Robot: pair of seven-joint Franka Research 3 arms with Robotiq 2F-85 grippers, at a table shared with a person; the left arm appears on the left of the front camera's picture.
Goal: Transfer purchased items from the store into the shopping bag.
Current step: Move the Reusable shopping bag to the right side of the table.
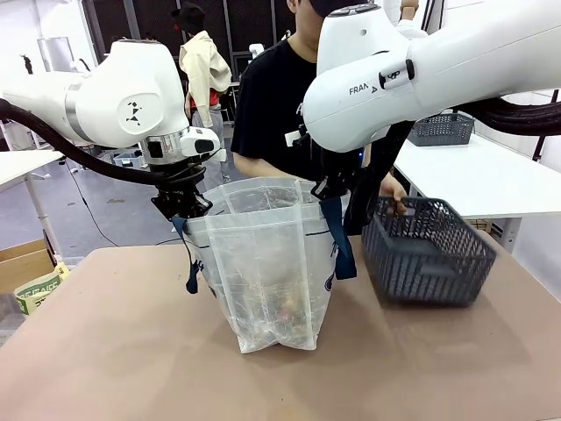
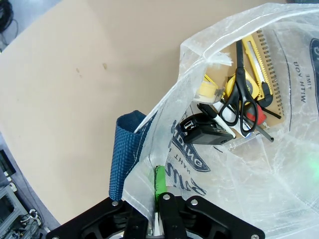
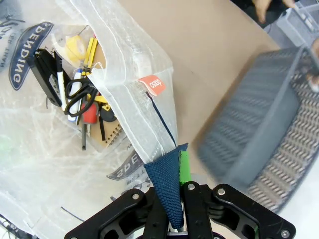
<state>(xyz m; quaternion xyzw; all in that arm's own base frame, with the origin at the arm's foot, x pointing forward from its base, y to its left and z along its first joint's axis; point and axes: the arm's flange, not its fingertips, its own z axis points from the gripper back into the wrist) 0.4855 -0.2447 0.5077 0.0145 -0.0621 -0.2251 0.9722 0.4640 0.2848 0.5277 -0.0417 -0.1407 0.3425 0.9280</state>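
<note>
The shopping bag [image 1: 267, 263] stands open in the middle of the table, translucent white with navy handles. My left gripper [image 1: 181, 206] is shut on its left rim, beside a navy strap [image 2: 122, 154]. My right gripper [image 1: 331, 189] is shut on the handle strap at the right rim [image 3: 168, 184]. Scissors [image 2: 244, 99], a yellow utility knife [image 2: 256, 59], a spiral notebook and a black device [image 2: 204, 130] lie on the bag's bottom. The store [image 1: 429, 250], a dark grey mesh basket, sits tilted to the right of the bag. A person's hand [image 1: 394, 197] grips its far rim. It looks blurred in the right wrist view [image 3: 264, 129].
The person stands at the far side, behind the bag. A second grey basket [image 1: 443, 129] rests on a white table [image 1: 491, 180] at the back right. A cardboard box [image 1: 26, 263] sits off the table's left edge. Bare brown tabletop [image 1: 131, 368] lies in front of the bag.
</note>
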